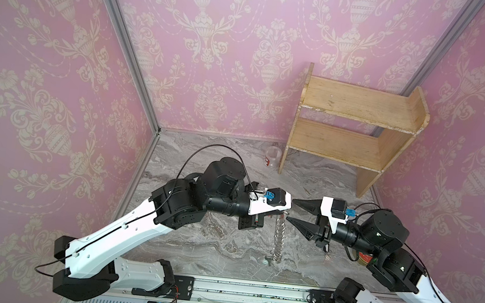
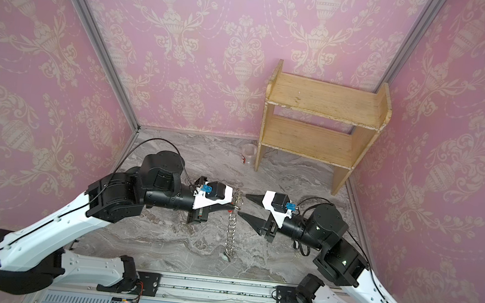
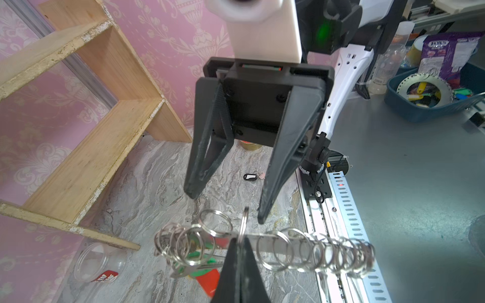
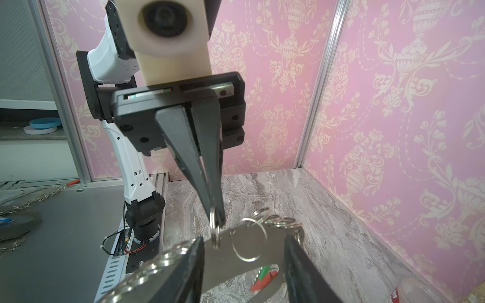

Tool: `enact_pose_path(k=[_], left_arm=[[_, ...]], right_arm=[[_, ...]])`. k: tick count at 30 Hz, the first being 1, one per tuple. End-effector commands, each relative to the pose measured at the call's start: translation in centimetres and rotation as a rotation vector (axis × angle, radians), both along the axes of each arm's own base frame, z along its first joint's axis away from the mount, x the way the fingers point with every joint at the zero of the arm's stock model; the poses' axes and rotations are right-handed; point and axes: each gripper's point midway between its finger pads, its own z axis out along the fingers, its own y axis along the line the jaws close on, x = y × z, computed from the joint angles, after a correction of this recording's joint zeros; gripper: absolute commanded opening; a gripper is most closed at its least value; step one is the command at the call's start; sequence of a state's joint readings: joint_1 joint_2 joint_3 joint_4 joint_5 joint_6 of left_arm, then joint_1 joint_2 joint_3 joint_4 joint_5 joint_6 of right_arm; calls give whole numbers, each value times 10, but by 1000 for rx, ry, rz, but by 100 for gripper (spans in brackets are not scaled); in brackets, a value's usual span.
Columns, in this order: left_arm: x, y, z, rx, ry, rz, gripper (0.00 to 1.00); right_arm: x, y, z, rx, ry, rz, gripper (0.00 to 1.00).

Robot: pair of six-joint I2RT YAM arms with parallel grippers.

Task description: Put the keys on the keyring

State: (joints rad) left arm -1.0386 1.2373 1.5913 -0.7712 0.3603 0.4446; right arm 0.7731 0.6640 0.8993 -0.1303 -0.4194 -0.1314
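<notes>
Keyring (image 2: pixel 231 234): silvery chain of linked metal rings on a flat grey strap, hanging from the left gripper (image 4: pixel 217 220) toward the grey marble tabletop (image 1: pixel 209 247).
Left gripper: closed, pinching one ring.
Right gripper (image 1: pixel 289 209): jaws apart, facing the left one, just short of the strap; we see nothing gripped.
Tagged keys (image 3: pixel 202 272): small metal, green and red tags, by the ring cluster; we cannot tell whether threaded.
Fob (image 3: pixel 249 176): black oval, lying on the marble, well apart.
</notes>
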Motion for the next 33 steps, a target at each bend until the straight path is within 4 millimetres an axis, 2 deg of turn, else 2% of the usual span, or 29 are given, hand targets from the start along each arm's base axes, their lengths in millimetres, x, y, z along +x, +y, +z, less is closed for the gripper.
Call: enact_pose_path(k=[1,6,11,18,24,30,33], left_arm=[[3,9,-14,137,-101,4,0],[6,7,-16,189,-174,9,0],[7,8,-13,211,-208,8,0],[7,6,-13,222,-219,3,0],[6,5,-13,225,-223,0,0],[5,5,-14,227,-226,1,0],[5,5,-13,221,-228,4,0]], right_arm=[[-7,2,-1,-53,-9,38,49],[-10,7,-9,-105,6,77,41],[-11,6,-20,-160,21,84,38],[-12,10,-25,-174,36,105,30],[-12,12,-21,-153,27,116,22],[-14,14,-22,-146,37,137,1],[-14,14,-23,-146,40,137,0]])
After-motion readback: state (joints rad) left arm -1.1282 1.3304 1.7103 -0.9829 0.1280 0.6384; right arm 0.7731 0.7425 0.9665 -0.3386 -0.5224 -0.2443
